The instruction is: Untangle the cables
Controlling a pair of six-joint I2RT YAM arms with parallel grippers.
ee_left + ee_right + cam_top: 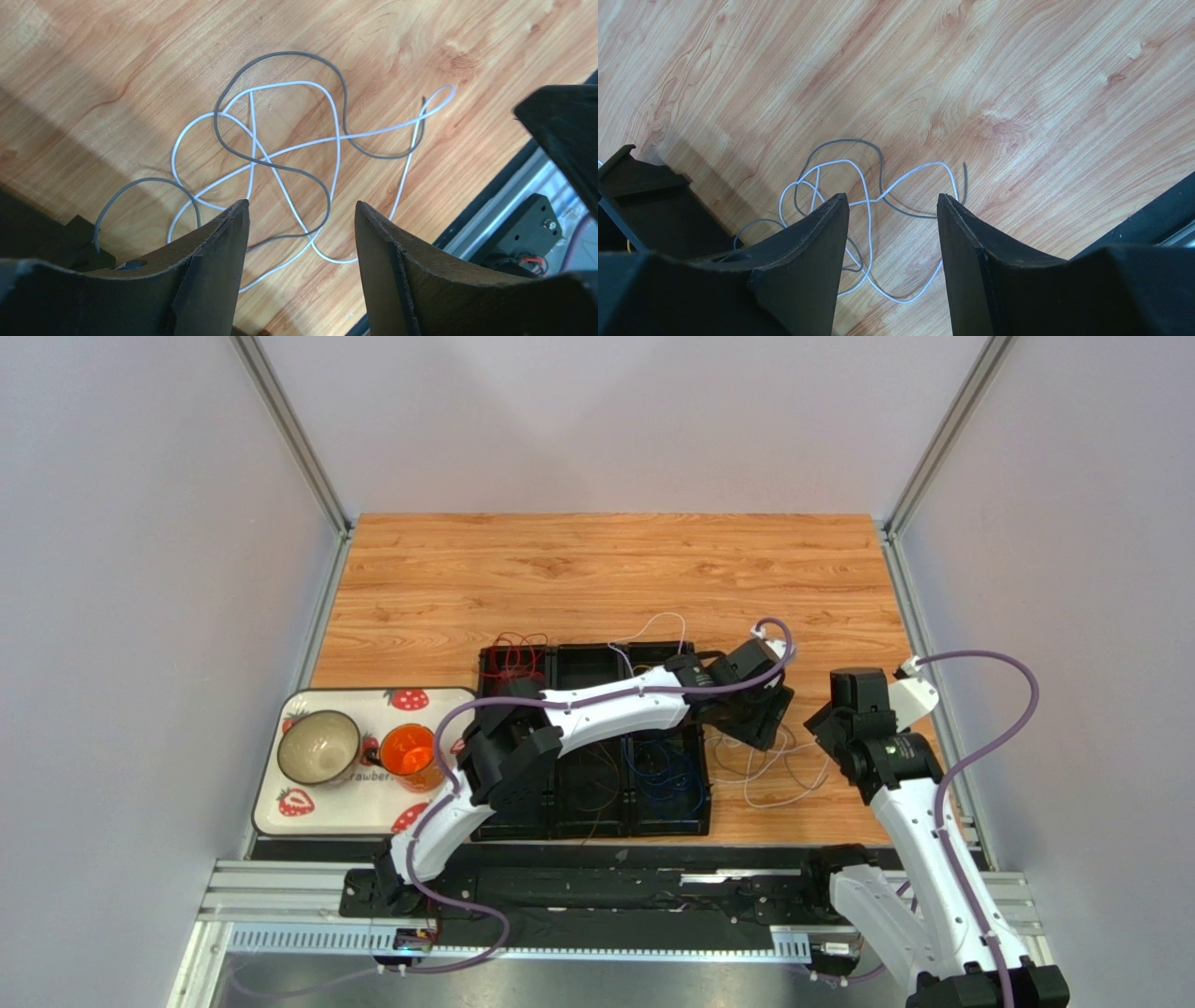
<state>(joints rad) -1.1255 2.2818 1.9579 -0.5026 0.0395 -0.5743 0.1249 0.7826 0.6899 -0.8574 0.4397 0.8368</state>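
Wood-grain tabletop (pixel 603 574), grey walls round it. Black plastic compartment tray (pixel 596 647) sits mid-table with some of the thin cables in it: red loops (pixel 519 653) at the far edge, blue ones (pixel 673 777) nearer. The loose knot of one thin grey and one thin white wire (pixel 261 159) lies flat on bare wood just right of the tray.

Left claw (pixel 300 206) hangs over that knot, reached across the tray, fingers spread, nothing between them. Right claw (pixel 892 197) hovers over the same knot from the other side, also spread and empty. Neither touches wire.

Step, as I judge it: pick one strand and pull the pair apart.
- Take only one colour per claw. The tip of the white outer loop (pixel 441 91) looks clear of crossings, so it seems a good pinch spot.
- Grey free end (pixel 423 102) sits just beside it, so closing there risks catching both.
- Come down low enough to trap a hair-thin wire against the wood.
- Pull slow and sideways, or the crossings in the middle may tighten.
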